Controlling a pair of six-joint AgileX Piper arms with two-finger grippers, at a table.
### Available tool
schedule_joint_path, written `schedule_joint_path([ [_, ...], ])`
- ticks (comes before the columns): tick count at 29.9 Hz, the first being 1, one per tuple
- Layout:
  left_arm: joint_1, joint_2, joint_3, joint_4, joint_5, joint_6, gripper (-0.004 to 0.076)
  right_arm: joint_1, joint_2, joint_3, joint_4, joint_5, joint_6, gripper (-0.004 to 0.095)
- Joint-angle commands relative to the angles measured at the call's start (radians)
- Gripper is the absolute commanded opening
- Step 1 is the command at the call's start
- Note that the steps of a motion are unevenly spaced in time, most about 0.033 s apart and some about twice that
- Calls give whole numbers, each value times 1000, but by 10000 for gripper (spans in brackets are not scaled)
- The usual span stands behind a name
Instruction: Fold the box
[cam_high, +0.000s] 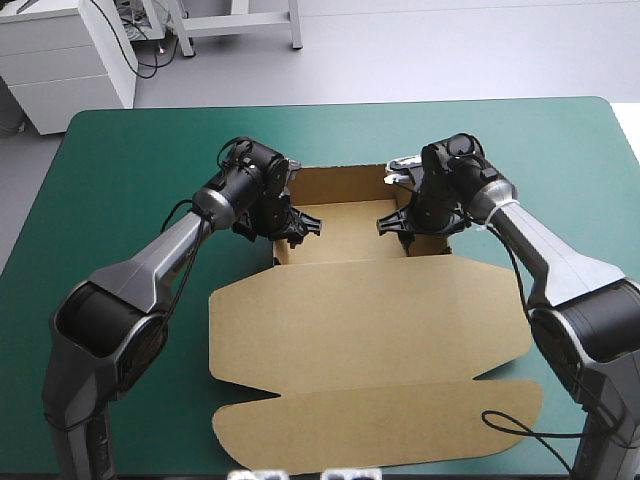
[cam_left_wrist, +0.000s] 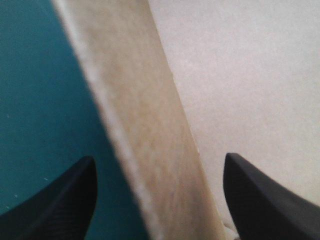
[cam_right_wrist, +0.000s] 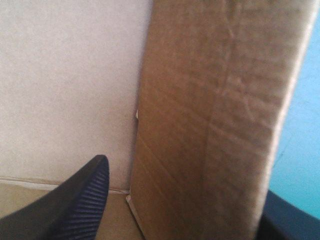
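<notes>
The brown box lies at the middle of the worktop. Its far part is raised into a shallow tray, while the lid and front flap lie flat toward the near edge. The left tool straddles the left side wall with its black fingers well apart, one over the teal-green cover and one over the tray floor, neither pressing the board. The right tool stands likewise astride the right side wall, fingers parted and not clamped. Judged from this position, the walls are held up only by their creases. If either tool comes together off-centre or descends too far, it may crush the wall's top edge or push the wall outward, so that it falls flat again. Uneven action of the two arms could skew the tray or slide the whole sheet across the smooth cover, as nothing anchors the flat lid. A tuck attempted before the wall stands fully upright would likely buckle the board rather than seat it. Whether the walls are already doubled over cannot be told from these views.
</notes>
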Motion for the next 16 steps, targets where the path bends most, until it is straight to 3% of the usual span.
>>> schedule_joint_path([
  [1, -15, -59, -36, -19, 36, -17, 546, 12, -51, -28, 80, -70, -14, 617],
  [8, -15, -63, -111, 41, 36, -17, 546, 7, -53, -33, 14, -141, 3, 618],
  [16, -15, -63, -221, 43, 36, 34, 546, -36, -53, -117, 4, -105, 31, 618],
])
